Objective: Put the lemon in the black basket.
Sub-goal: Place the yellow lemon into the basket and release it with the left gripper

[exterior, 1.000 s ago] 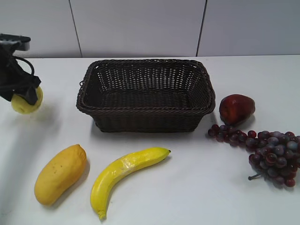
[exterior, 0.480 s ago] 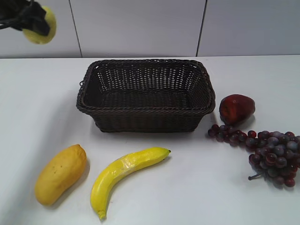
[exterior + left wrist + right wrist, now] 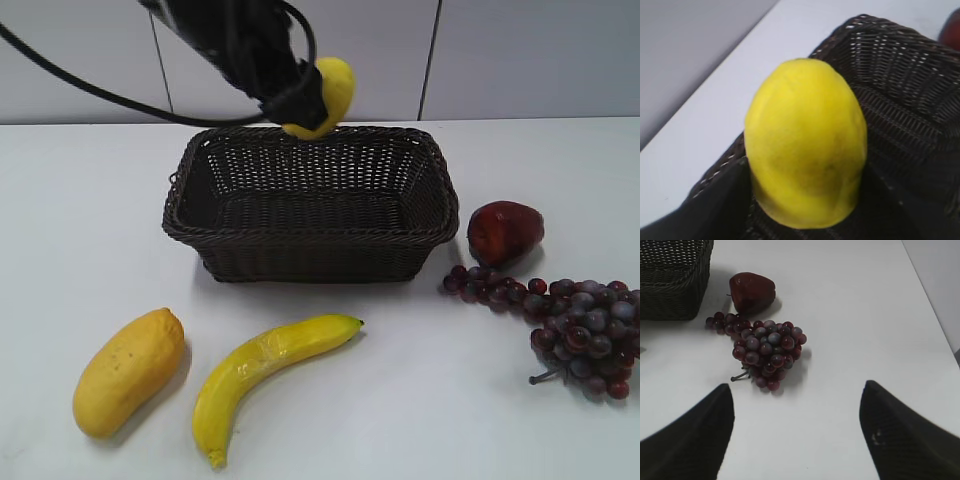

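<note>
White bench [image 3: 90, 260] against a pale panelled wall. Left pincer [image 3: 300, 98] comes in from upper left with black cables trailing, pinching the lemon [image 3: 325, 95]; lemon held in the air just above the back rim of the black basket [image 3: 310, 195], not touching it. Left wrist view: lemon [image 3: 805, 170] fills the middle, basket [image 3: 905, 115] weave below and beyond it, dark pincer parts at the bottom edge. Basket sits mid-bench, nothing inside that shows. Mango [image 3: 128, 370] front left, banana [image 3: 265, 375] just to its right, both in front of the basket and apart from it. Dark red apple-like fruit [image 3: 505, 232] right of the basket, grape bunch [image 3: 575, 325] just in front of it, near or touching. Right pincer [image 3: 797, 435] spread wide, holding nothing, hovering over bare bench near the grapes [image 3: 765, 352]; red fruit [image 3: 752, 291] and basket corner [image 3: 672, 277] further off.
</note>
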